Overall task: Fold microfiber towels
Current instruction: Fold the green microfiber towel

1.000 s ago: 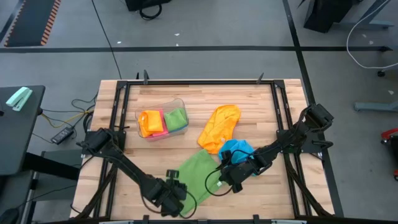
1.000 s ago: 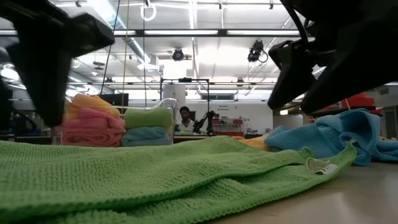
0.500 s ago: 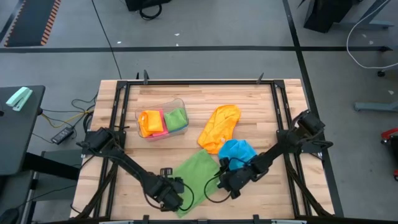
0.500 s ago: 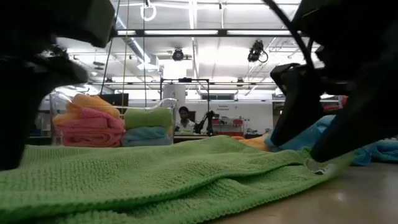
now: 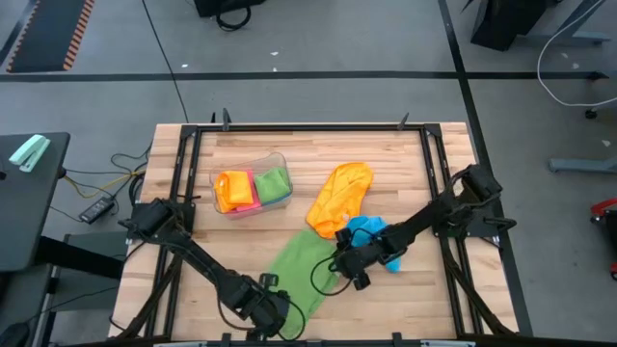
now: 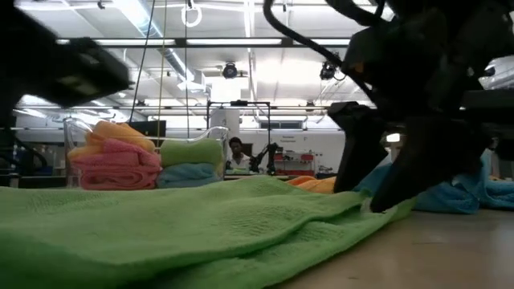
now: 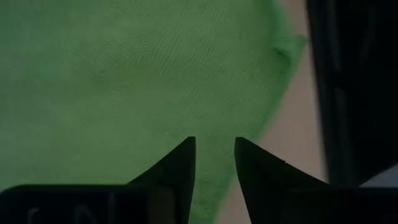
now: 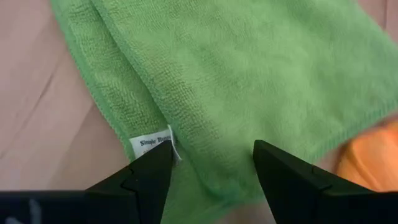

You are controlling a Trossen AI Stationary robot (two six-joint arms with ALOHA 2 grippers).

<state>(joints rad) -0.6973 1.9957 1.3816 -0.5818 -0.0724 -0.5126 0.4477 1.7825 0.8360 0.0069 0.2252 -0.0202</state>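
Three loose towels lay on the wooden table [image 5: 405,154]: a green towel [image 5: 301,268] spread flat toward the front edge, an orange towel [image 5: 340,198] bunched behind it near the middle, and a blue towel [image 5: 371,234] crumpled just beside the orange one and partly under the right arm. Further back and to the left stood a clear plastic tub [image 5: 253,183] holding folded cloths in orange, pink and green; from table height a blue one showed under the green.

Over the front left corner of the green towel sat the left gripper [image 5: 273,311], its two dark fingers [image 7: 177,165] standing a narrow gap apart with green cloth showing between and beyond them; whether they actually pinched the cloth could not be told. At the towel's right edge was the right gripper [image 5: 345,267], fingers [image 8: 149,174] spread fairly wide with the towel's hem and its small white label [image 8: 152,144] lying between them, and nothing seen clamped.

From table height the green towel filled the foreground, and the dark bulk of the right arm blocked most of the blue towel behind it. A black metal frame [image 5: 308,126] ran around the table's edges, and cables trailed on the floor to the left. A person sat far off in the room behind the tub.
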